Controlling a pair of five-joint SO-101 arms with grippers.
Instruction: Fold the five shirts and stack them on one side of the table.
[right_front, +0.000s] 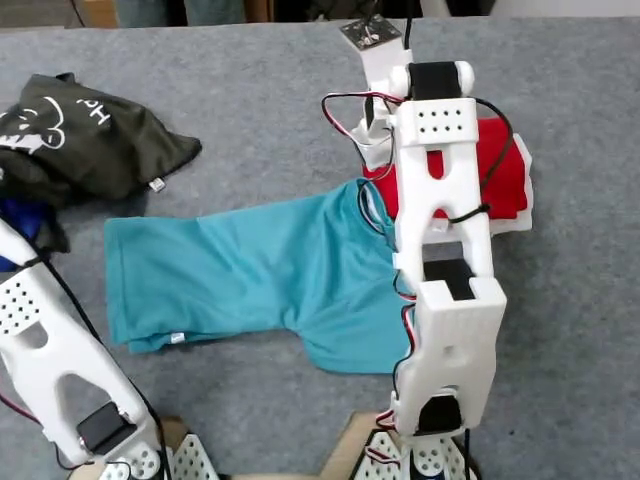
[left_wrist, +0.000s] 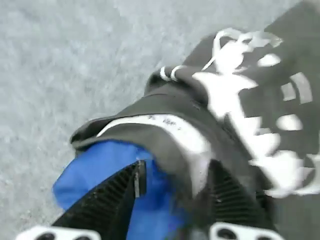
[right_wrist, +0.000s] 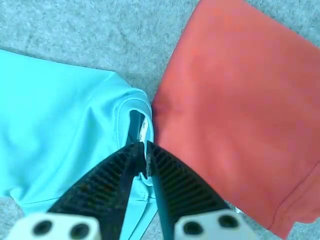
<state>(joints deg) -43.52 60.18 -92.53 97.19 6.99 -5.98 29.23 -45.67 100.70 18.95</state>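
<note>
Collar of the teal shirt (right_front: 230, 275) lies below the closed, empty right gripper (right_wrist: 142, 147). The shirt is spread mid-table, long axis running across from the collar toward the left arm's side. The folded red shirt (right_front: 500, 170) lies just beside the collar (likely in the way). The left gripper (left_wrist: 177, 167) is held open astride the blue shirt (left_wrist: 95, 170) and dark shirt (left_wrist: 250, 100).

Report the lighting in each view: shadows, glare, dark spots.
High view: soft, even light with no glare; the arms cast hardly any shadow on the table or the teal shirt. Right wrist view: the red shirt is evenly lit, with a dark pocket inside the teal collar at the right gripper. Left wrist view: the blue shirt sits shaded under the dark shirt, at the left gripper.
</note>
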